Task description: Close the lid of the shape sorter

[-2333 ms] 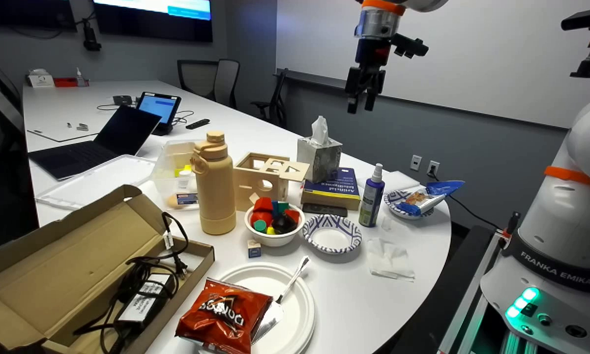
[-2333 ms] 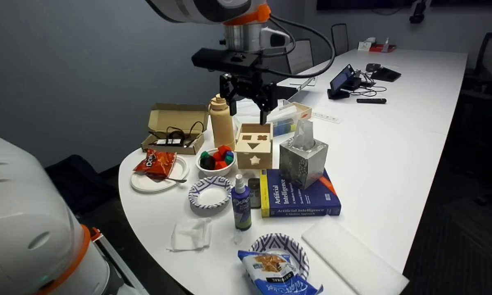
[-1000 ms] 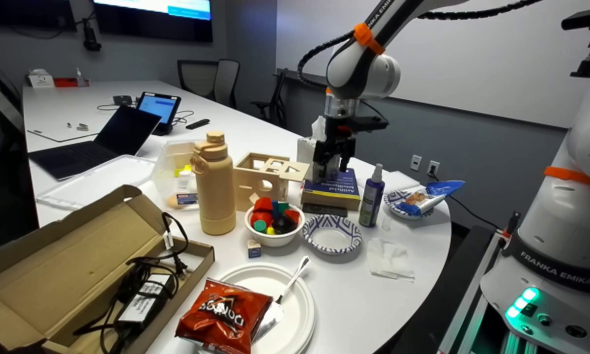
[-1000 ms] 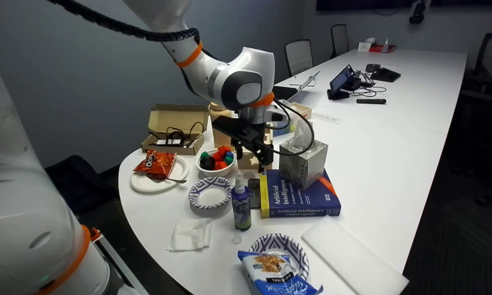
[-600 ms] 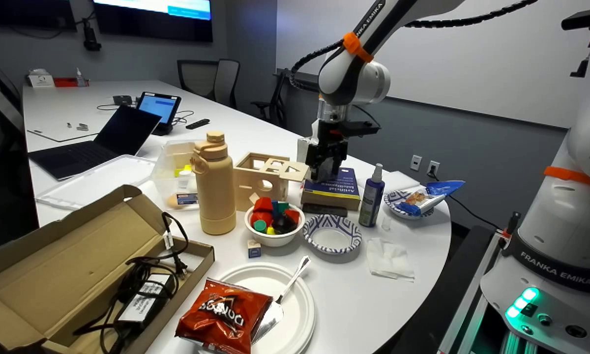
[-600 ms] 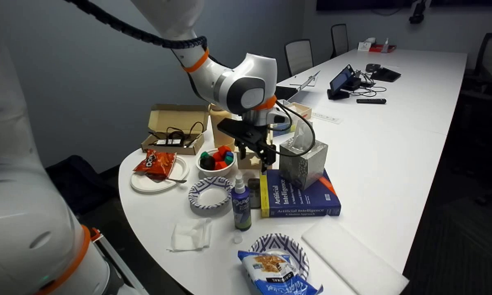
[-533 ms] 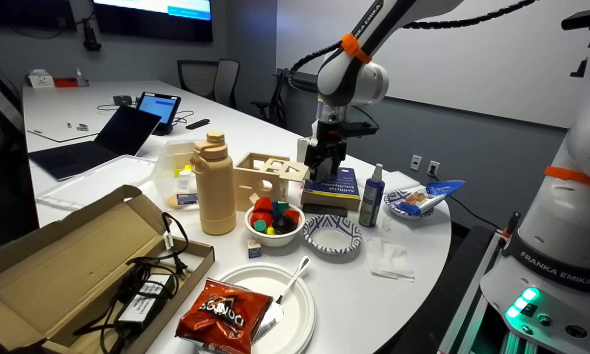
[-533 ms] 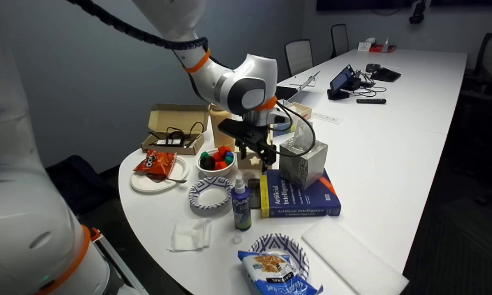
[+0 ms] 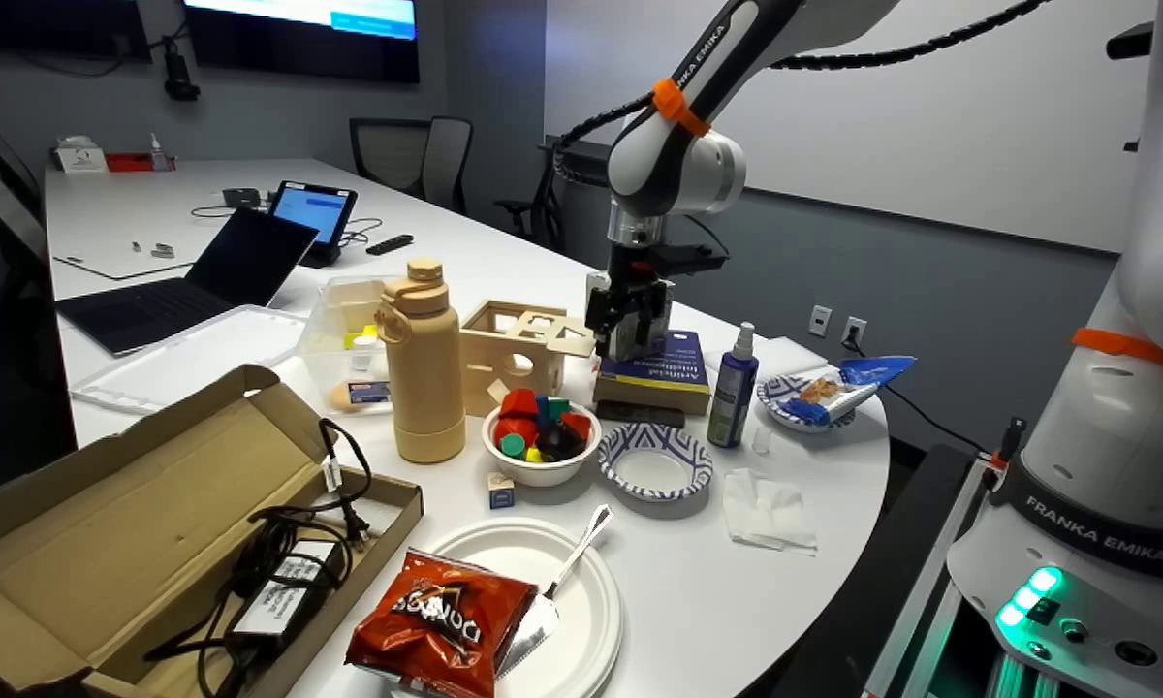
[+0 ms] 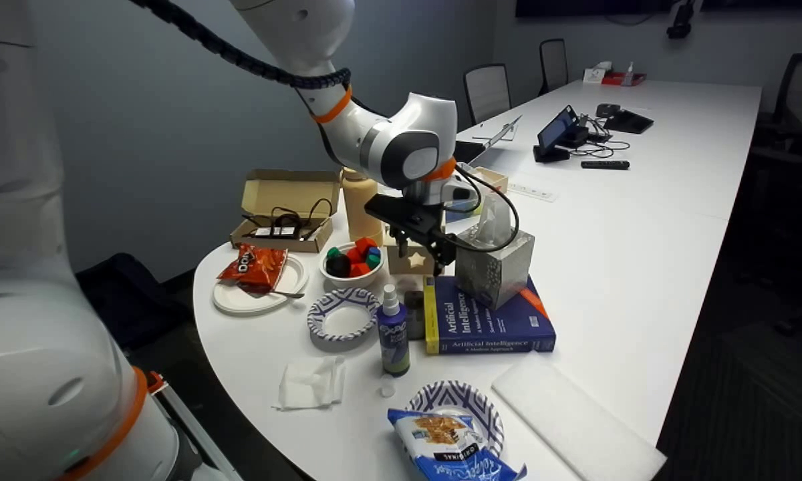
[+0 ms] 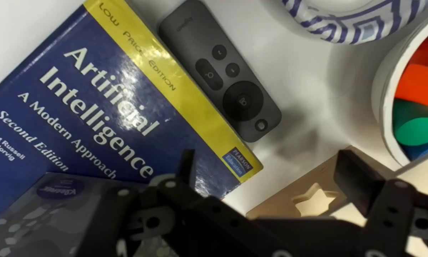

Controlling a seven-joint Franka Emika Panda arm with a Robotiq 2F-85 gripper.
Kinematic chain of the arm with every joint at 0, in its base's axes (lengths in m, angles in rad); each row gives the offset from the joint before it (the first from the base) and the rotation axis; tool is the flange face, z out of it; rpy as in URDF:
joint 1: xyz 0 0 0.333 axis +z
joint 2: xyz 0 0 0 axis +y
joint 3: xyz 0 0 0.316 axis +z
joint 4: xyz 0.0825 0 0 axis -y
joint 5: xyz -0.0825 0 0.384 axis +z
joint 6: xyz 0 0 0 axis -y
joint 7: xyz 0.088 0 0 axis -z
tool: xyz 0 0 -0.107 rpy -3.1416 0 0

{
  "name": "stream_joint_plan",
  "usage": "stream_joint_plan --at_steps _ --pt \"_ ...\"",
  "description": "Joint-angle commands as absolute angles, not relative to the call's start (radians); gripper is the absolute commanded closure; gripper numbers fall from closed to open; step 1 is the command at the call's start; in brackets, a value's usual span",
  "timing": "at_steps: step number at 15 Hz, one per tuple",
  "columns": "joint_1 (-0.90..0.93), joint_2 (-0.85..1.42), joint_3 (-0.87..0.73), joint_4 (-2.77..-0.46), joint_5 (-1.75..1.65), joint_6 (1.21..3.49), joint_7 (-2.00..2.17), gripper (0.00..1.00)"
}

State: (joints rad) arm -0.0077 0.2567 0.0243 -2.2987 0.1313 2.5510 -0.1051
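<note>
The shape sorter [image 9: 480,361] is a pale wooden box behind the white bowl. Its thin lid [image 9: 574,345] lies partly across the top and sticks out past the side facing my gripper [image 9: 626,334]. One finger is at the lid's outer end and appears to touch it. In an exterior view the box's star-hole wall [image 10: 399,266] shows, while my gripper [image 10: 420,262] and arm hide most of the lid. In the wrist view my gripper [image 11: 271,171] is open with nothing between its fingers. One finger is over the star-hole wall [image 11: 322,176].
The tissue box [image 10: 488,270] stands on the blue book [image 10: 488,327], close beside my gripper. The remote [image 11: 207,60] lies by the book. The bowl of coloured blocks [image 9: 543,472], the tan bottle [image 9: 426,378] and the spray bottle [image 9: 734,388] stand near the box.
My open gripper has come down from above and moved towards the shape sorter. In the last half second the lid's outer end and the box have shifted slightly away from it.
</note>
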Motion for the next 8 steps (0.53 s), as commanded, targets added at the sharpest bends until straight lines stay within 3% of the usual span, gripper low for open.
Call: stream_joint_plan --at_steps 1,8 --pt "-0.017 0.294 0.044 -2.248 0.137 2.563 -0.141 0.0" --pt "-0.02 0.307 0.072 -2.217 0.147 2.589 -0.175 0.0"
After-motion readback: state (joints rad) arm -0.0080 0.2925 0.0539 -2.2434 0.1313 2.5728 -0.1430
